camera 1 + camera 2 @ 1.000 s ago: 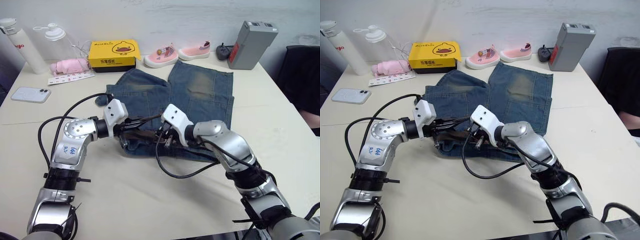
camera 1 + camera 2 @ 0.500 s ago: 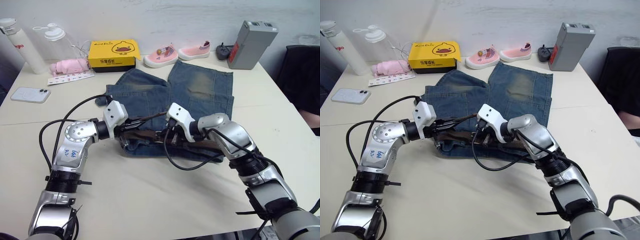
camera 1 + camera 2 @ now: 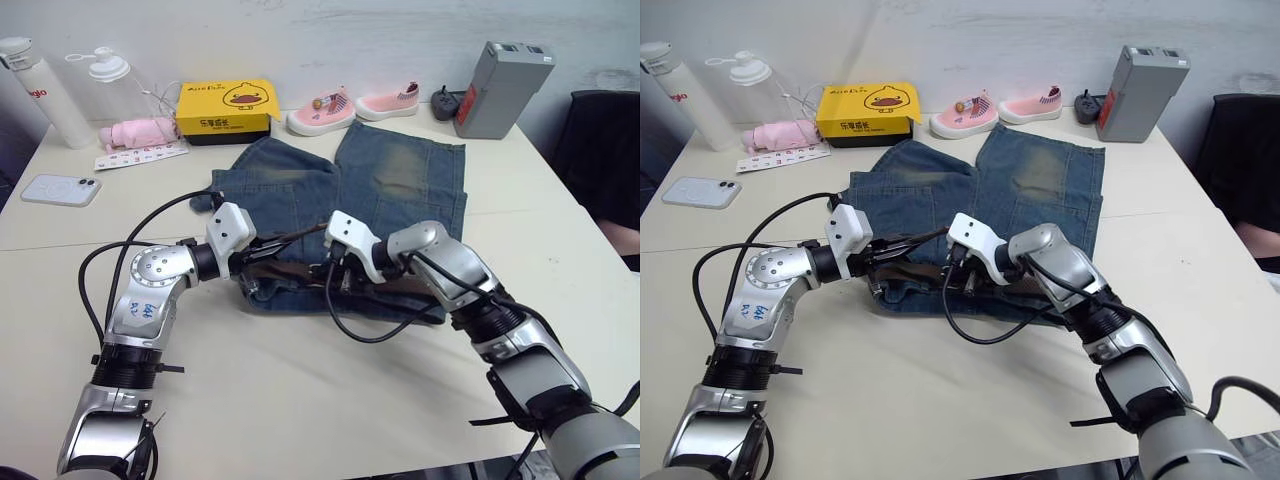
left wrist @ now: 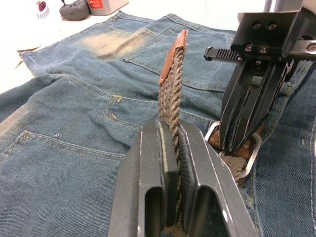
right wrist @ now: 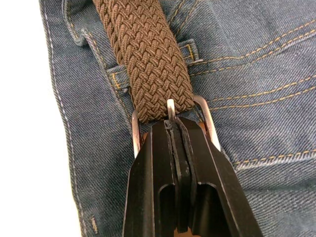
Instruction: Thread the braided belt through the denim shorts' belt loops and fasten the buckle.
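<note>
Red letters ending "go" can be read on the white bottle (image 3: 40,92)

I see a cream table (image 3: 300,400) | denim shorts (image 3: 400,185) spread flat at frame centre | phone (image 3: 60,189) at left edge | two bottles (image 3: 40,90) upper left | pink bundle (image 3: 138,132) and printed strip (image 3: 142,155) beside them | yellow box (image 3: 226,108) top centre | pink shoes (image 3: 352,108) right of it | grey box (image 3: 500,88) upper right
</note>
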Robot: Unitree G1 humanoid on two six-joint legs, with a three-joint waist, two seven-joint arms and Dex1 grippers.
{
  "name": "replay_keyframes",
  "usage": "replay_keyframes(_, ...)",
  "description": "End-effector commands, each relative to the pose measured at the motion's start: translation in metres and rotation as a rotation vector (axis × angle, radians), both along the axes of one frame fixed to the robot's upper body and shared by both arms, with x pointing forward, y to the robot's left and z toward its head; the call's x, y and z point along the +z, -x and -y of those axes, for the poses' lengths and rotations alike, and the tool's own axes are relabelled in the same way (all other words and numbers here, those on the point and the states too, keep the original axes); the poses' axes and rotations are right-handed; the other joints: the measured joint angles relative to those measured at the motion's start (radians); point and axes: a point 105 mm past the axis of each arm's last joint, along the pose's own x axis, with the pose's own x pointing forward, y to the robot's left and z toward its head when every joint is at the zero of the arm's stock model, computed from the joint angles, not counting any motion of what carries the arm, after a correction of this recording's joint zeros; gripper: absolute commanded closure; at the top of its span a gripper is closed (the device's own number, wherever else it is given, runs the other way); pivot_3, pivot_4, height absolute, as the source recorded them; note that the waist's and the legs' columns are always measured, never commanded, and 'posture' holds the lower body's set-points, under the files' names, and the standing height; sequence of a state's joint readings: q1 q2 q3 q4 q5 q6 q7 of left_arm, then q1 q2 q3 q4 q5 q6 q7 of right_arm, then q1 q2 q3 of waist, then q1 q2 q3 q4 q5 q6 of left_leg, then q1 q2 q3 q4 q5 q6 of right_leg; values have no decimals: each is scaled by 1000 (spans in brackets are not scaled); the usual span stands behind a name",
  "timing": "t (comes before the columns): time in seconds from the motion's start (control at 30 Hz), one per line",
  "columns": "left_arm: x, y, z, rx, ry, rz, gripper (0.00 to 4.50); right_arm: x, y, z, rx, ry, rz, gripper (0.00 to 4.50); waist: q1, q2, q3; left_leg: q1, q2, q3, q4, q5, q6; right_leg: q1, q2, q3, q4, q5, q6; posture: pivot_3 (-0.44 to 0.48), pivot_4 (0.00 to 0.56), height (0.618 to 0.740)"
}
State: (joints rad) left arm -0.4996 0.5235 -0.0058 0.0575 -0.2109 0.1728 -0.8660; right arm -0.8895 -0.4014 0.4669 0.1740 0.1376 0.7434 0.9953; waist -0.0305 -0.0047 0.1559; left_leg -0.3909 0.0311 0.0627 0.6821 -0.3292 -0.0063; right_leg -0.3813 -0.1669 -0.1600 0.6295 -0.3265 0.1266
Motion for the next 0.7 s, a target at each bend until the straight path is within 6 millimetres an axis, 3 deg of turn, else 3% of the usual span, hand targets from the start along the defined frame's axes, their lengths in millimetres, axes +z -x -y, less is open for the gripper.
replay_keyframes(0.03, 10, 3, 3, -14, 33, 45, 4500, -9, -5, -2, 16, 65, -8, 4437, -1, 0, 0, 0, 0, 0, 0, 0, 0, 0, 0, 0, 0, 0, 0, 0, 150, 683)
replay_keyframes(0.33, 9, 1, 3, -10, 45, 51, 4500, -21, 3, -4, 133, 149, -159, 4437, -3, 0, 0, 1, 0, 1, 0, 0, 0, 0, 0, 0, 1, 0, 0, 0, 150, 683)
replay_keyframes(0.7, 12, -4, -4, 6, 38, 78, 4500, -50, -7, -11, 213, 304, -223, 4437, -24, 0, -2, 5, 1, 1, 0, 0, 0, 3, 0, 0, 4, 0, 0, 0, 150, 683)
